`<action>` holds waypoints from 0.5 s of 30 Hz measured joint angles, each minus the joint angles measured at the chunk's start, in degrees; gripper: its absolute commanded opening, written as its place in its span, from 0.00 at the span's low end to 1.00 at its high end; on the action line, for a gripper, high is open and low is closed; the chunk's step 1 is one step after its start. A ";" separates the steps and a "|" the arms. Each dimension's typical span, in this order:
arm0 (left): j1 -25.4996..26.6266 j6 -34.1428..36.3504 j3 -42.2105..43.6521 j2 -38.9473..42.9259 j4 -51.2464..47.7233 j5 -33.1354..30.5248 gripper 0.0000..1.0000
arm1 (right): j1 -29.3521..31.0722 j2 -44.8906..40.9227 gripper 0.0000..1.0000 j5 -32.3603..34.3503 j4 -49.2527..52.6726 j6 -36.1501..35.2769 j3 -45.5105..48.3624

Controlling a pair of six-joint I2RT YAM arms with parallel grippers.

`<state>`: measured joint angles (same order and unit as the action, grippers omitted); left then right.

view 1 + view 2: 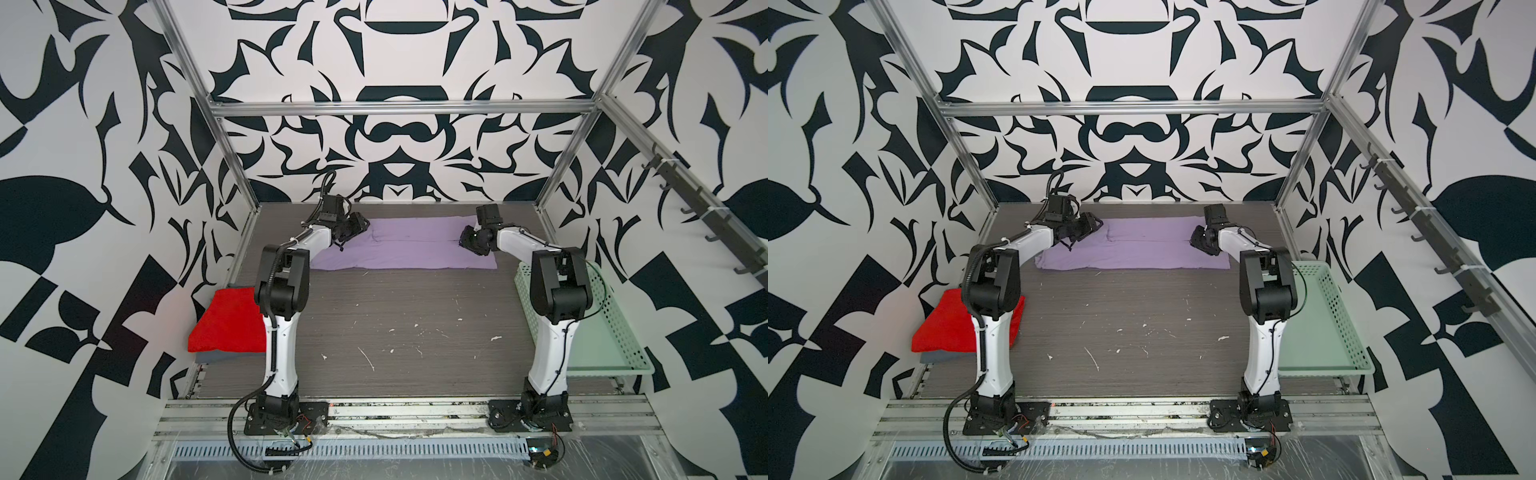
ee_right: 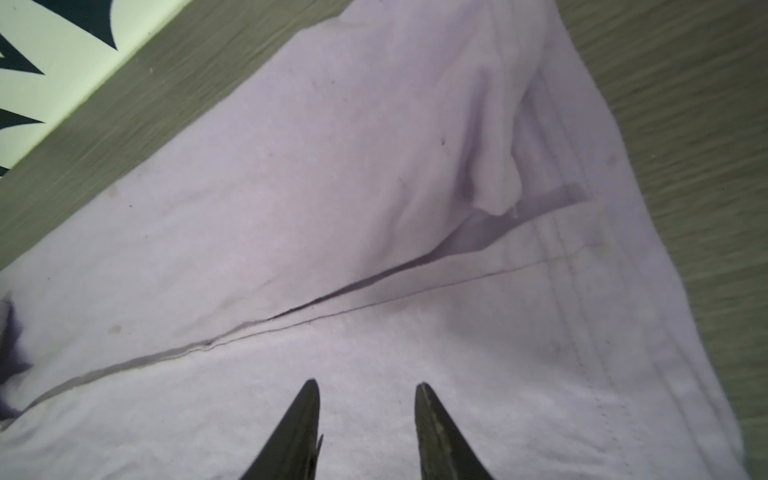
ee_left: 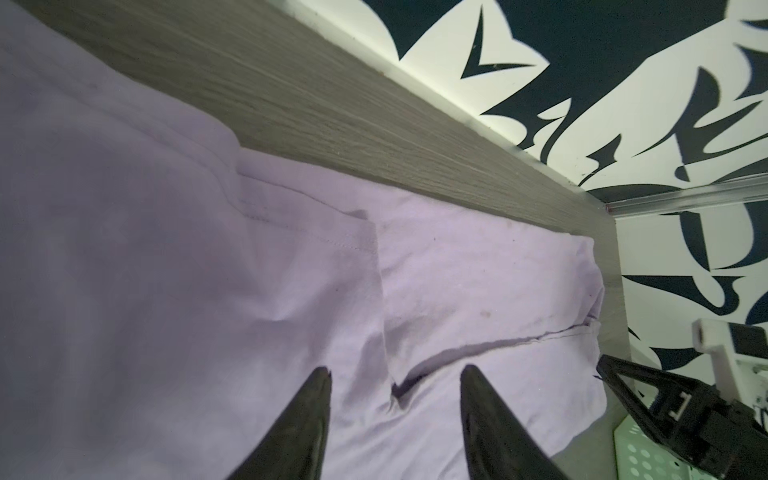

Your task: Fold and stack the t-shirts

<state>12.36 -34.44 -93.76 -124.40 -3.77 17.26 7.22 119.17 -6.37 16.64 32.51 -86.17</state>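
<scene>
Lavender t-shirt [image 1: 407, 245] on grey woodgrain table [image 1: 415, 307], black-and-white patterned walls [image 1: 399, 62]

Top views high over table [image 1: 415, 299], wrist views close, sharing lavender t-shirt [image 3: 457, 270]

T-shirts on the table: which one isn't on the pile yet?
The lavender t-shirt, lying alone as a long strip at the far end of the table. The red t-shirt sits folded on the grey-blue t-shirt at the left edge.
</scene>
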 measured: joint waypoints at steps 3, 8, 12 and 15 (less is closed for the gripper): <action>-1.20 0.00 0.59 1.92 1.14 -0.57 0.54 | 0.00 0.00 0.42 -0.02 0.02 0.00 0.42; -4.57 -0.83 3.67 3.61 2.78 -1.95 0.53 | 0.00 -0.22 0.42 -0.04 -0.04 0.02 1.11; -6.54 -1.81 6.71 3.65 2.47 -3.50 0.53 | 0.00 -1.22 0.42 -0.11 -0.22 0.17 1.79; -7.28 -2.49 8.39 3.65 1.75 -5.25 0.53 | 0.13 -2.27 0.42 -0.24 -0.31 0.44 2.23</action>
<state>5.08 -36.93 -85.36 -120.75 -2.02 12.01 7.35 116.90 -6.61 16.34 32.95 -83.94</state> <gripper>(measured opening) 0.529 0.424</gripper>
